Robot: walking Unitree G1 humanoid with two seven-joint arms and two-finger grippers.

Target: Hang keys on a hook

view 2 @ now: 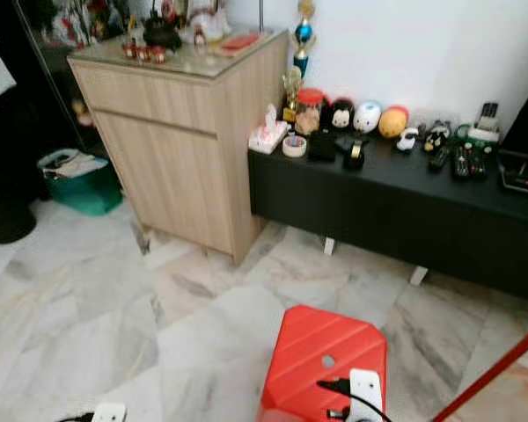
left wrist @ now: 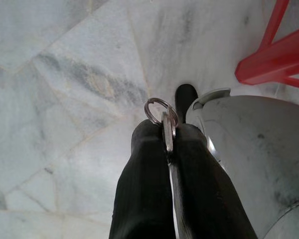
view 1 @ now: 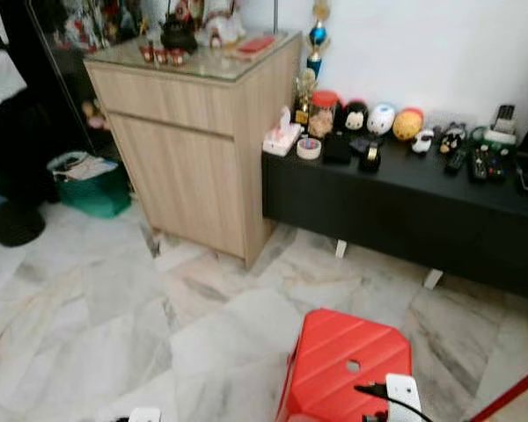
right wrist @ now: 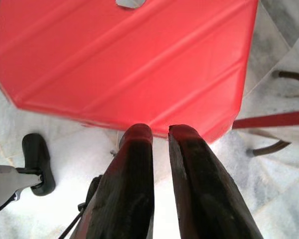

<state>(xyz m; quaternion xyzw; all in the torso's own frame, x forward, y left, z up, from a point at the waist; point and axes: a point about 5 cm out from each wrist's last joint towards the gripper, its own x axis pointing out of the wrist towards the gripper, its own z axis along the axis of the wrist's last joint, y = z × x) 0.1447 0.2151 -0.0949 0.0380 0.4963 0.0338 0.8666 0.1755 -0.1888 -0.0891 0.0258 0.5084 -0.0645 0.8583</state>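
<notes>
My left gripper (left wrist: 165,135) hangs low over the marble floor, shut on a silver key (left wrist: 166,122). The key's split ring (left wrist: 150,106) sticks out past the black fingertips. My right gripper (right wrist: 160,132) hangs just above the near edge of a red plastic stool (right wrist: 124,59). Its two fingers are nearly together with nothing between them. In the eye views the white wrists show at the bottom edge, the left wrist (view 1: 145,414) over the floor and the right wrist (view 1: 403,392) over the stool (view 1: 348,360).
A light wooden cabinet (view 1: 194,149) with ornaments on top stands ahead to the left against the white wall. Beside it runs a low black bench (view 1: 405,207) with toys, remotes and a trophy. A green box (view 1: 92,189) sits far left. Marble floor (view 1: 114,308) lies between.
</notes>
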